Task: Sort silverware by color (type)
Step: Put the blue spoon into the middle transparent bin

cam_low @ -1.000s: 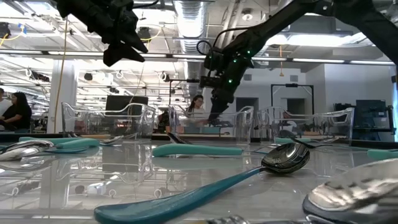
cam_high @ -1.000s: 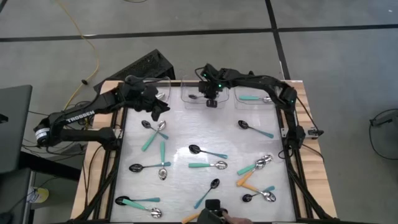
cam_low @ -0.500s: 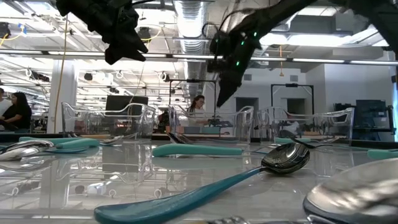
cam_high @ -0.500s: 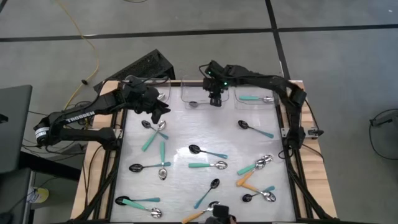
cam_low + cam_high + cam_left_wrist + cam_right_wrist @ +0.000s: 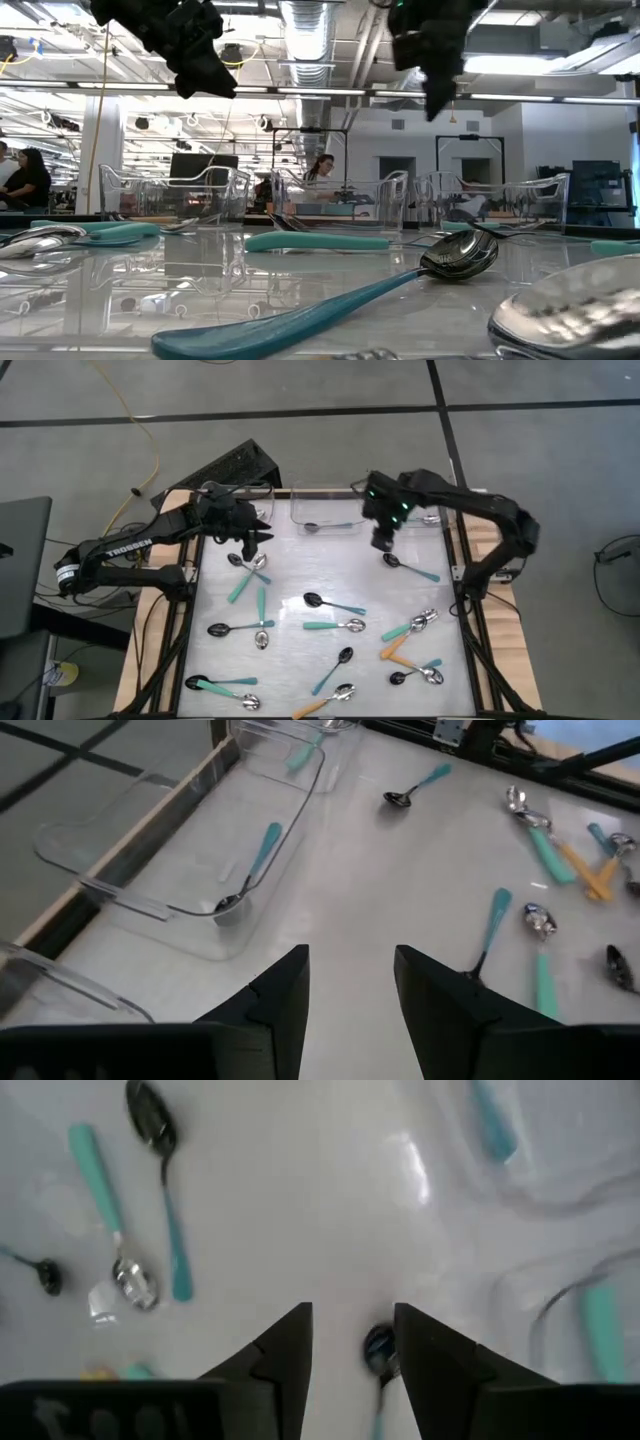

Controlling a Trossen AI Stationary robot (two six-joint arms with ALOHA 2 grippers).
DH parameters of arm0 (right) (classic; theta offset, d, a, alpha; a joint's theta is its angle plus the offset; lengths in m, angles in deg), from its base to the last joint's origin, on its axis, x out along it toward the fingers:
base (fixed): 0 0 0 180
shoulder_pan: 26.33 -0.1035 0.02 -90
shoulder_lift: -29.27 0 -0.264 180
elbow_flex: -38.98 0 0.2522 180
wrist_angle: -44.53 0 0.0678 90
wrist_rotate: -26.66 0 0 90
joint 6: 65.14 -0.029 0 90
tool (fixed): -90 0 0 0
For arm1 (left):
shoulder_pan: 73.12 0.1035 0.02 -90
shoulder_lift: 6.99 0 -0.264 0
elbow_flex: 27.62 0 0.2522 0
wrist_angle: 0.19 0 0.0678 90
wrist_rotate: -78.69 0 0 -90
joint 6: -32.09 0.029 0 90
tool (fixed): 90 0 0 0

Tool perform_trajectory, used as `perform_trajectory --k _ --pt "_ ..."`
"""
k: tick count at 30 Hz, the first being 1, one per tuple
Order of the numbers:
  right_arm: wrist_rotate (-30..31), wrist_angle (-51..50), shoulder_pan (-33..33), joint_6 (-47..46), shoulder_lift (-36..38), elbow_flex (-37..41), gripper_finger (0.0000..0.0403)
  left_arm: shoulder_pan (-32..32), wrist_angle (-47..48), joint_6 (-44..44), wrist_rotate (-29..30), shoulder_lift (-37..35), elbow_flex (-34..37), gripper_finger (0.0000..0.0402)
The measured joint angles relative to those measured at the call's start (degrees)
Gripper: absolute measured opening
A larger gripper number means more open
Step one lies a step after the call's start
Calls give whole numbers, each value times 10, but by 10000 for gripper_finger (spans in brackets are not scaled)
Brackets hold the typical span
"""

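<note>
Spoons scattered all over the table point(image 5: 290, 575), black or silver bowls, teal or orange handles. Left gripper point(image 5: 249, 538) hovering far-left, jaws apart and empty, right over a crossed pair of spoons point(image 5: 247, 572). One teal-handled spoon already in the middle bin point(image 5: 327, 511). Right gripper point(image 5: 381, 540), also parted and empty, just above the black-bowled teal spoon point(image 5: 411, 567), bowl toward the jaws, handle running off right and nearer. Probably next.

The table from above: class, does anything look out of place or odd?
Nothing stands out. Loose spoons lie scattered flat on the table, unsorted, including the black spoon below the open right gripper. One spoon already lies in the middle bin.
</note>
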Motion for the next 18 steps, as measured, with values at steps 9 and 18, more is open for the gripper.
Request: perform_trajectory --k 9,18 --pt "22 133 -56 -180 157 242 164 0 0 31 3 0 0 132" --pt "89 130 -51 -196 171 346 164 0 -15 49 4 0 0 132"
